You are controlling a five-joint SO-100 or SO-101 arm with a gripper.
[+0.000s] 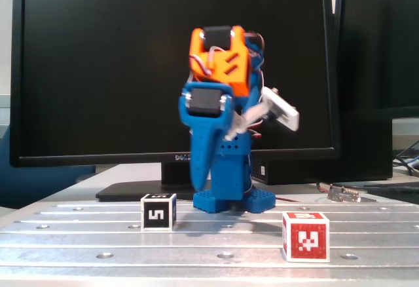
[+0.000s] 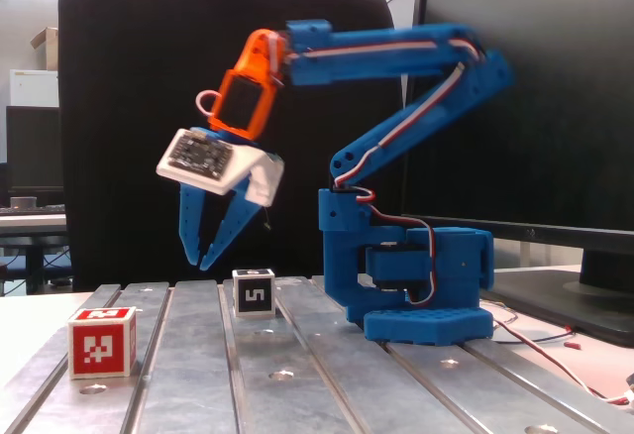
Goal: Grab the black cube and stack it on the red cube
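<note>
The black cube (image 1: pixel 158 211) sits flat on the ribbed metal table (image 1: pixel 78 238), left of the arm's blue base (image 1: pixel 234 200) in the front-facing fixed view, with bare metal on every side of it. In the side-on fixed view the same black cube (image 2: pixel 254 291) stands near the base, and the gripper (image 2: pixel 203 258) hangs in the air above and a little toward the camera side of it, touching nothing. The blue fingers (image 2: pixel 187 226) point down and meet at their tips, so the jaws look nearly closed and hold nothing. The red cube (image 2: pixel 102 342) rests near the table's front edge in that view, well apart from the black one, with open plate between them. In the front-facing view the red cube (image 1: pixel 305 235) lies to the right of the base and nearer the camera, close to the table's front edge. A large dark monitor (image 1: pixel 98 71) fills the background behind the arm; a black chair back (image 2: pixel 149 107) stands behind the table in the side view.
</note>
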